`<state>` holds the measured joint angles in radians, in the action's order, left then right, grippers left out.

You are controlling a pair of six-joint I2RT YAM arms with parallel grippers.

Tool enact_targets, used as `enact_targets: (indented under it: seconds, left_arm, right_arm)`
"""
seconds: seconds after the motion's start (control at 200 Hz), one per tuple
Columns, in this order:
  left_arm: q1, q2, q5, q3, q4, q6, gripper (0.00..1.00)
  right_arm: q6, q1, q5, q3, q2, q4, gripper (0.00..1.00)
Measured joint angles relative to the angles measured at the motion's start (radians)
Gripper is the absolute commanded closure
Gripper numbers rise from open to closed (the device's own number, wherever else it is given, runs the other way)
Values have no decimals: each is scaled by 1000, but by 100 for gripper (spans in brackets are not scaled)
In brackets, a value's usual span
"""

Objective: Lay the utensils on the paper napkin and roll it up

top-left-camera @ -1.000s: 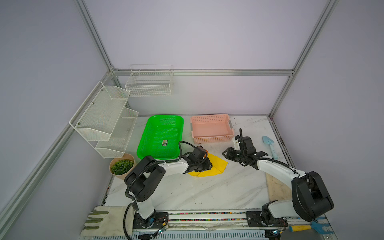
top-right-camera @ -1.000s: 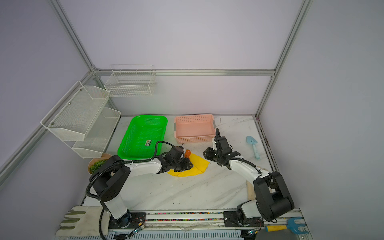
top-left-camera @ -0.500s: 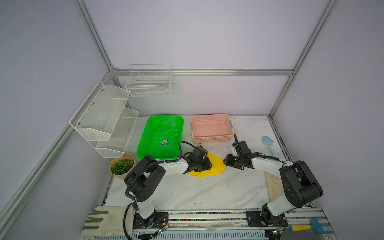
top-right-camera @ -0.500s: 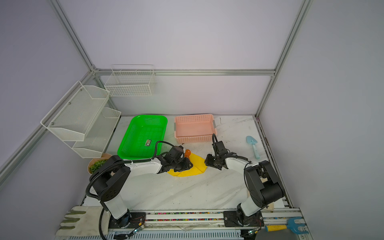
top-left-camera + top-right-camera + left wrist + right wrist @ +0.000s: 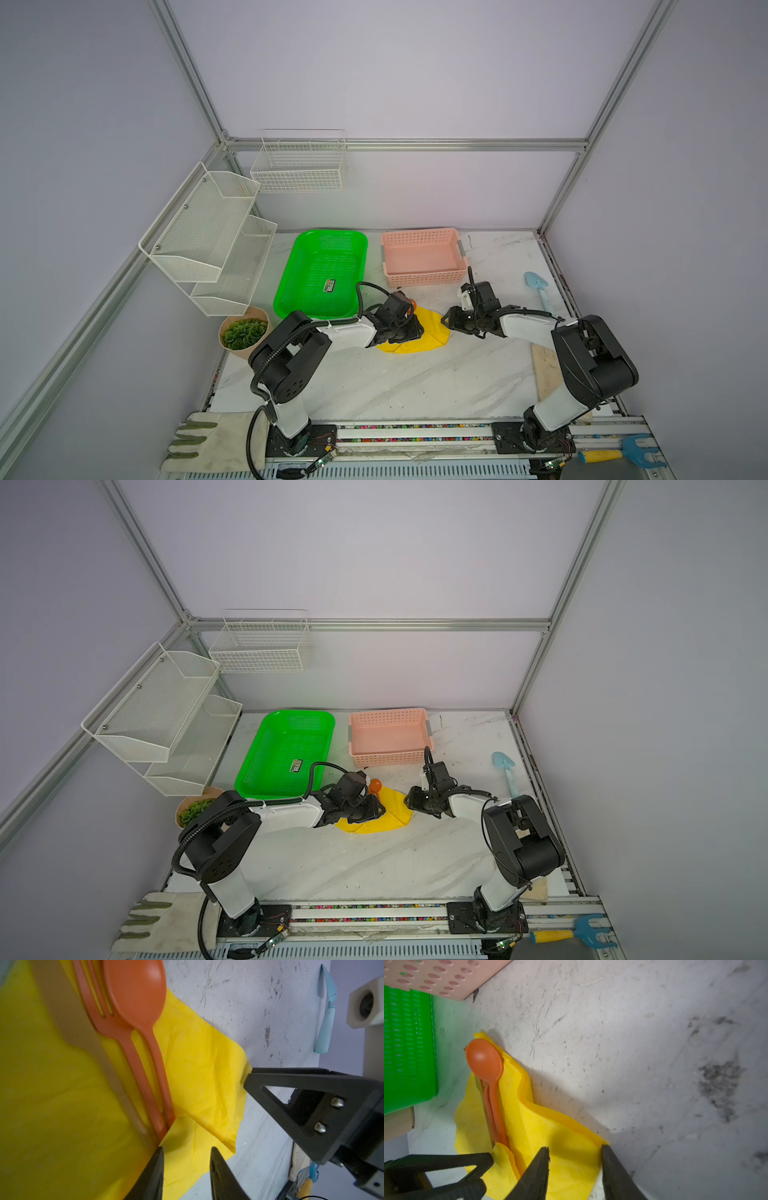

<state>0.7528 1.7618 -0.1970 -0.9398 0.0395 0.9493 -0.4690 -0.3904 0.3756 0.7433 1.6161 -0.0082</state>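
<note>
The yellow paper napkin (image 5: 430, 337) (image 5: 388, 817) lies crumpled in front of the baskets, partly folded over itself. Three utensils, an orange spoon (image 5: 135, 991) (image 5: 485, 1059), an orange fork (image 5: 116, 1028) and a brown knife, lie side by side in its crease, handles running under a folded flap. In both top views only the spoon bowl (image 5: 411, 302) (image 5: 375, 785) shows. My left gripper (image 5: 187, 1153) (image 5: 415, 332) stands open, low over the flap by the handle ends. My right gripper (image 5: 575, 1150) (image 5: 446, 322) is open too, its jaws straddling the napkin's right corner (image 5: 600, 1142).
A green basket (image 5: 324, 270) and a pink basket (image 5: 422, 257) stand just behind the napkin. A light-blue trowel (image 5: 538, 286) lies at the far right, a plant pot (image 5: 243, 334) at the left. A beige cloth (image 5: 544, 365) lies at the right edge and a blue rake (image 5: 615, 453) at the front.
My right gripper has come down from above the table to the napkin's right corner. The left gripper has stayed on the napkin.
</note>
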Motion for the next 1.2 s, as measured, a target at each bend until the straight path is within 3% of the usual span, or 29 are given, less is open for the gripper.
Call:
enact_targets:
  seconds: [0.215, 0.46, 0.86, 1.005, 1.155, 1.2]
  left_arm:
    - [0, 0, 0, 4, -1, -1, 63]
    - [0, 0, 3, 4, 0, -3, 64]
    - [-7, 0, 4, 5, 0, -11, 65]
    - [-12, 0, 8, 6, 0, -18, 65]
    - [-14, -2, 11, 16, -2, -18, 66]
    - [-16, -5, 11, 23, -8, -19, 66]
  right_arm:
    - [-22, 0, 45, -15, 14, 40, 74]
    - [-48, 0, 96, -25, 13, 50, 76]
    - [-66, -51, 251, -52, -46, 114, 63]
    - [-56, -51, 239, -56, -130, 99, 55]
    - [-61, -47, 154, -52, -184, 70, 47]
    - [-69, -42, 125, -50, -185, 53, 34]
